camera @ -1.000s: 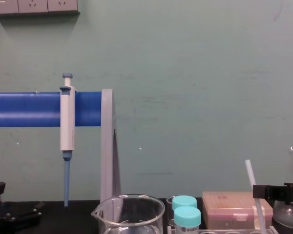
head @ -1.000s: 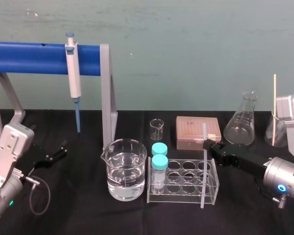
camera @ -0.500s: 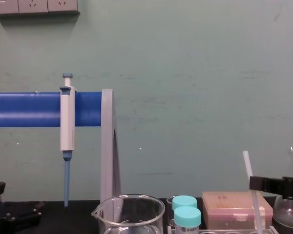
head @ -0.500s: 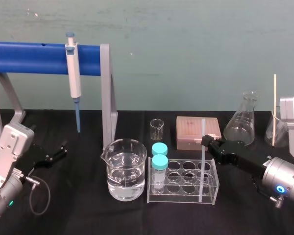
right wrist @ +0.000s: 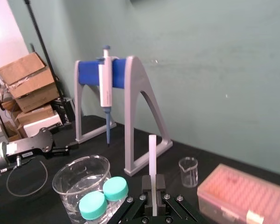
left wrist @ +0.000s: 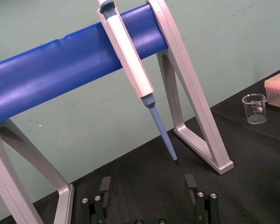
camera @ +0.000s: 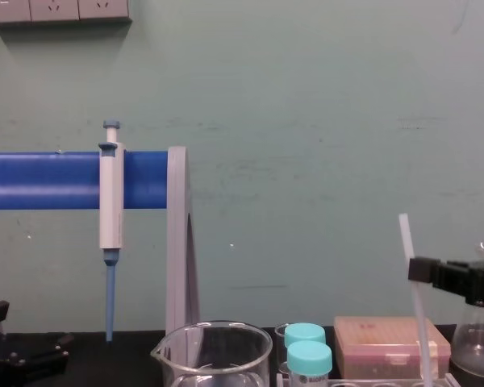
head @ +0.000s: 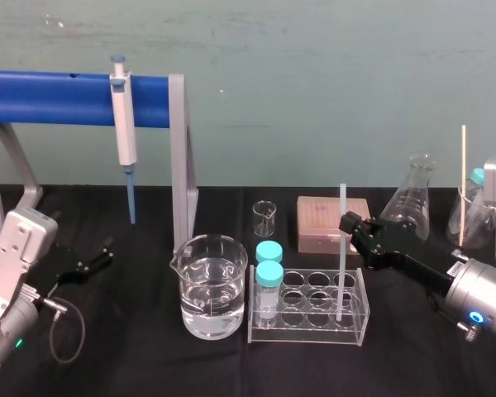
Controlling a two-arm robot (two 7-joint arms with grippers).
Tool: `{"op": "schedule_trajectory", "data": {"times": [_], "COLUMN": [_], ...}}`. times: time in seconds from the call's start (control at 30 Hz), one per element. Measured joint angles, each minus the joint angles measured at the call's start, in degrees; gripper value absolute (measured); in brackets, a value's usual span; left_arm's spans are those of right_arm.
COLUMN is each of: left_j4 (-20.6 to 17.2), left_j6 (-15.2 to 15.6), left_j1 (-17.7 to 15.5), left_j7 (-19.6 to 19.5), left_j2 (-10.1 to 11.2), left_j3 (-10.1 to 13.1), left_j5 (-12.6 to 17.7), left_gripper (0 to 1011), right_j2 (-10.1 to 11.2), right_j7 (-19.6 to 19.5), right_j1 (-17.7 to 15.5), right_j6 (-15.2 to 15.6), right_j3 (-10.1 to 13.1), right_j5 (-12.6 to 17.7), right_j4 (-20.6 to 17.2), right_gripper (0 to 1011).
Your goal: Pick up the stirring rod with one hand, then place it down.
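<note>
Head view: right end effector [head: 351,227] is pinching the stirring rod [head: 341,273] upright, its lower end in front of the clear tube rack [head: 269,335] on the table [head: 132,356]. Left end effector [head: 95,258] sits parked by the blue pipette stand [head: 66,98].
Left wrist view: its fingers [left wrist: 105,184] are spread wide.
Right wrist view: rod clamped between the 2 pads.
Chest view: rod vertical, gripped below its top.

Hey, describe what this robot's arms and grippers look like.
Both arms have silver-grey housings ending in matte-black blocky grippers, left gripper and right gripper. A black cable loops beside the left wrist; the right wrist carries a blue ring light.
</note>
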Motion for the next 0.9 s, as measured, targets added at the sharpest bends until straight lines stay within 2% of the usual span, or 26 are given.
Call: {"op": "schedule_trajectory", "data": {"times": [0.3, 0.5, 0.73, 0.9], "left_j4": [0.0, 0.0, 0.0, 0.0], "left_j6": [0.0, 0.0, 0.0, 0.0], "left_j1": [0.0, 0.0, 0.0, 0.0], "left_j7": [0.0, 0.0, 0.0, 0.0], "left_j2": [0.0, 0.0, 0.0, 0.0], "left_j3": [0.0, 0.0, 0.0, 0.0], "left_j5": [0.0, 0.0, 0.0, 0.0], "left_gripper": [1000, 1000, 1000, 1000], "right_j2": [0.2, 0.1, 0.1, -0.2], "right_j7": [2.1, 2.7, 2.8, 3.7], "right_j1": [-1.0, -1.7, -2.1, 0.6], "right_j6": [-6.3, -7.1, -7.5, -6.7], "right_j3": [0.4, 0.9, 2.7, 5.2], "right_j5": [-5.1, -6.2, -6.9, -5.9], "right_j4": [-1.1, -1.5, -3.1, -5.1], "right_gripper": [53, 53, 53, 53]}}
